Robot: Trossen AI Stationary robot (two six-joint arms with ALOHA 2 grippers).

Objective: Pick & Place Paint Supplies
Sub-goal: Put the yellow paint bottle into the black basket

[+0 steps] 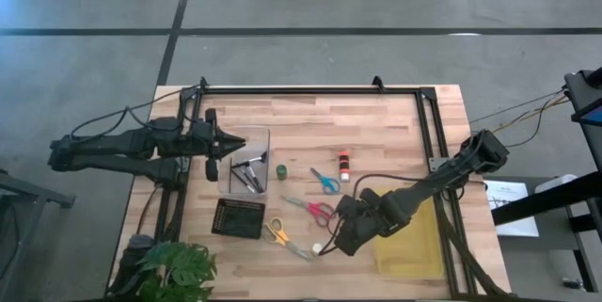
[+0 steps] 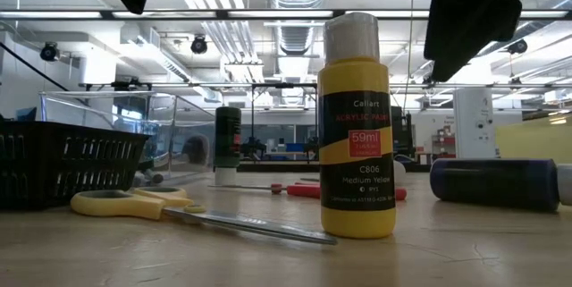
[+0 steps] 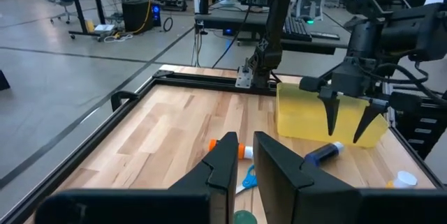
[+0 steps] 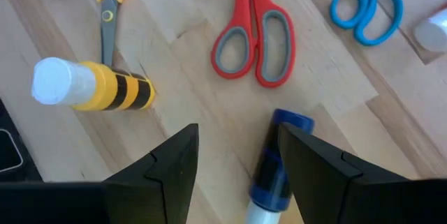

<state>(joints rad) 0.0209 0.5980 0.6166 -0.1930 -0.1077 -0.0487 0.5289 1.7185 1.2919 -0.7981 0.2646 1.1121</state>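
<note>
While the left gripper (image 1: 237, 144) hangs w/ fingers slightly apart, holding nothing, over the clear bin (image 1: 266, 134) near the tabletop's left edge, the right gripper (image 4: 234, 161) sits mid-table toward the front edge, jaws spread, nothing pinched. Blue paint bottle (image 4: 272, 172) lies on its side just beside one finger. Yellow paint bottle (image 4: 91, 88) stands upright close by; red scissors (image 4: 255, 39), blue scissors (image 4: 367, 4) & yellow scissors (image 1: 276, 232) lie flat on the wood. Black basket (image 1: 237, 217) sits front-left, yellow bin (image 1: 409, 246) by the right edge.
</note>
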